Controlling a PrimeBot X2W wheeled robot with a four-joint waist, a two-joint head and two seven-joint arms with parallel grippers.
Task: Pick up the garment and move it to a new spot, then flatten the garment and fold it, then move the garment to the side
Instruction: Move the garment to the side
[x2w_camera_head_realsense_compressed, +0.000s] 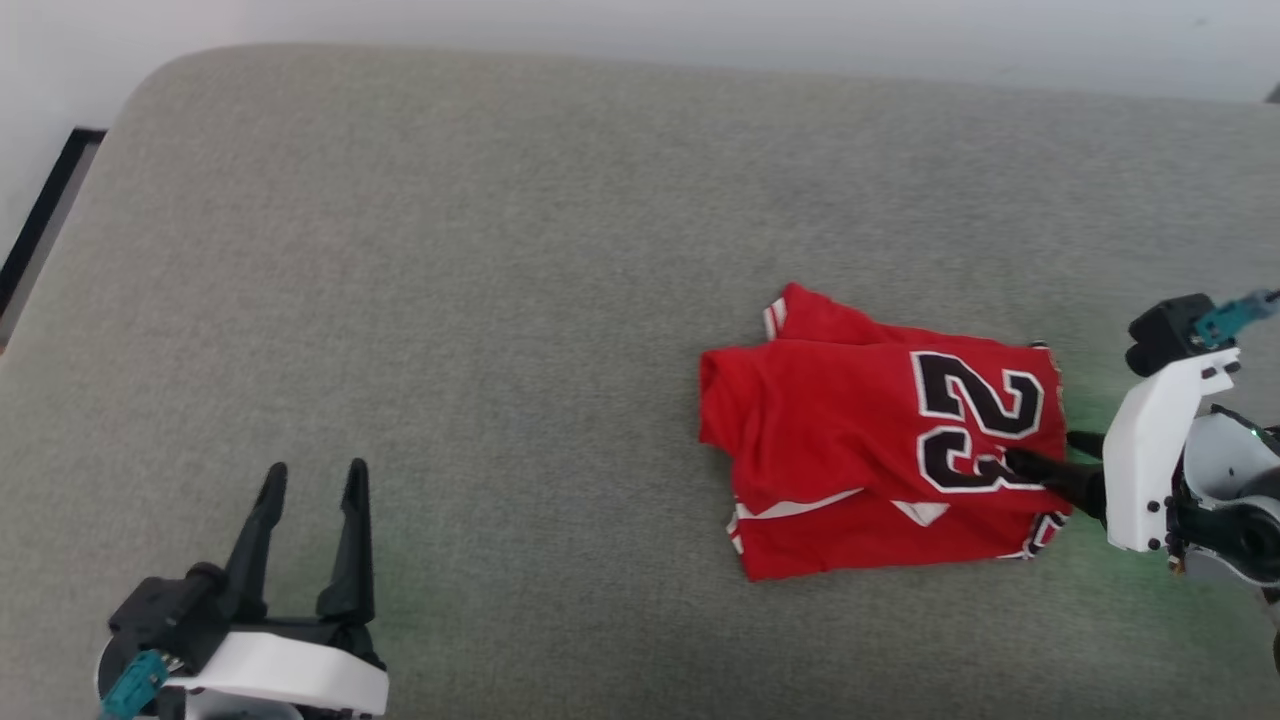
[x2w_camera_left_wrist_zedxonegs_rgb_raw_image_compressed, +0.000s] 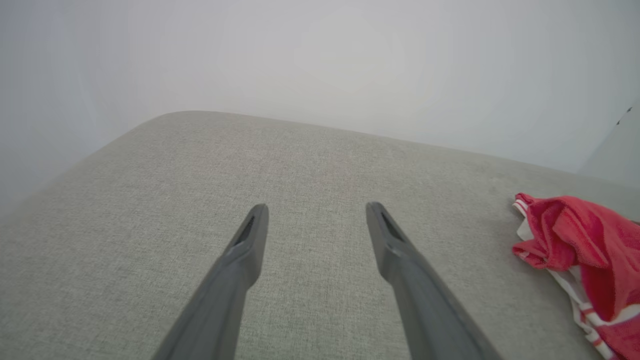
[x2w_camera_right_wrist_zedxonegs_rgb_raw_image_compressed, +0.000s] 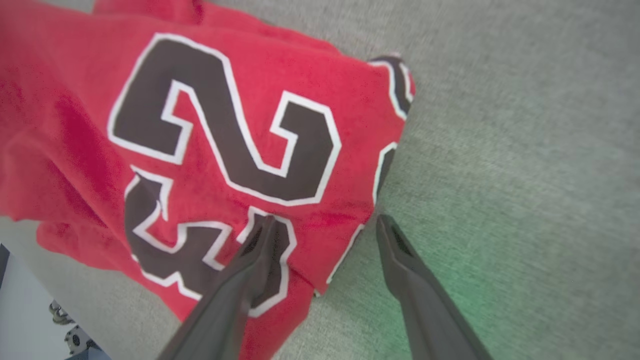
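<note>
The folded garment (x2w_camera_head_realsense_compressed: 850, 450) lay right of centre on the grey cushion (x2w_camera_head_realsense_compressed: 450, 280); my right gripper (x2w_camera_head_realsense_compressed: 1040, 448) stood spread astride its right edge — likely to pinch and shift it aside — while my left gripper (x2w_camera_head_realsense_compressed: 315, 470) hung spread at lower left

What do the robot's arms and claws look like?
The left claw and right claw each have two long, dark, tapering fingers on a black base. Behind each is a smooth white wrist shell and a small teal plug.
</note>
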